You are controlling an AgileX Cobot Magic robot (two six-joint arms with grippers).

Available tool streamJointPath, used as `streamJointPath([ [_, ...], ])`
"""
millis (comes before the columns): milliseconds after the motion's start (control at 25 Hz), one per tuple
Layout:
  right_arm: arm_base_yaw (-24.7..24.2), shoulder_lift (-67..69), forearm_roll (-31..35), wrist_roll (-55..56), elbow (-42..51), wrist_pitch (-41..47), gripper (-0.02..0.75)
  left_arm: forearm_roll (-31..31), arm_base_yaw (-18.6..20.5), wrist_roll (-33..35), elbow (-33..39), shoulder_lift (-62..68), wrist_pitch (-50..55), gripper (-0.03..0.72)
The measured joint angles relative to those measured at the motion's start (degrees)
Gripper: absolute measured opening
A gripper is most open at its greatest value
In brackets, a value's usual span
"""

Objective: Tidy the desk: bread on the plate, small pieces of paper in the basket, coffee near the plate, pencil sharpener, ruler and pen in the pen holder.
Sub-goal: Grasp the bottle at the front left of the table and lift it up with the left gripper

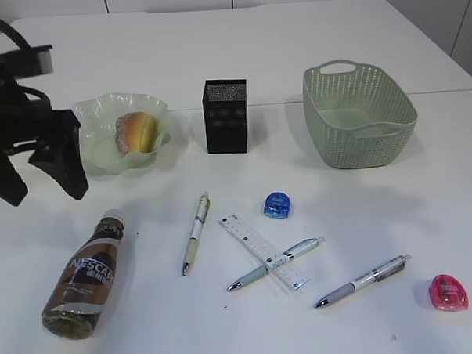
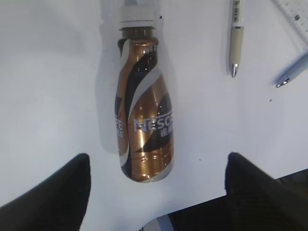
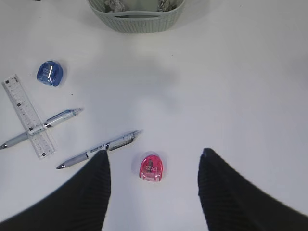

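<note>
The coffee bottle [image 1: 87,274] lies on its side at the front left; in the left wrist view [image 2: 144,106] my open left gripper [image 2: 159,159] hovers over its base. In the exterior view the left gripper [image 1: 48,181] is above the table, beside the plate [image 1: 98,152] holding the bread [image 1: 136,132]. My open right gripper [image 3: 154,153] hangs over the pink sharpener [image 3: 151,168], also at the front right [image 1: 449,291]. A blue sharpener [image 1: 277,205], the ruler [image 1: 263,251] and three pens [image 1: 196,232] [image 1: 275,263] [image 1: 362,281] lie on the table. The black pen holder [image 1: 225,116] stands at the back.
The green basket [image 1: 358,113] stands at the back right; pale crumpled pieces show inside it in the right wrist view [image 3: 113,5]. One pen lies across the ruler. The table's front edge is close behind the bottle's base in the left wrist view.
</note>
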Motion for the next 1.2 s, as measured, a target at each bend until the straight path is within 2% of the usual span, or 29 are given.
streamJointPath([
  [160, 0.0, 0.0, 0.0, 0.0, 0.0, 0.0, 0.458, 0.23, -0.25, 0.23, 0.0, 4.76, -0.36, 0.62],
  [520, 0.0, 0.0, 0.0, 0.0, 0.0, 0.0, 0.458, 0.36, -3.79, 0.36, -1.62, 11.44, -1.17, 0.62],
  [840, 0.0, 0.0, 0.0, 0.0, 0.0, 0.0, 0.458, 3.77, -4.01, 0.38, -4.19, 15.13, -1.17, 0.62],
  [1200, 0.0, 0.0, 0.0, 0.0, 0.0, 0.0, 0.458, 4.0, -4.01, 0.48, -4.19, 18.55, -1.5, 0.616],
])
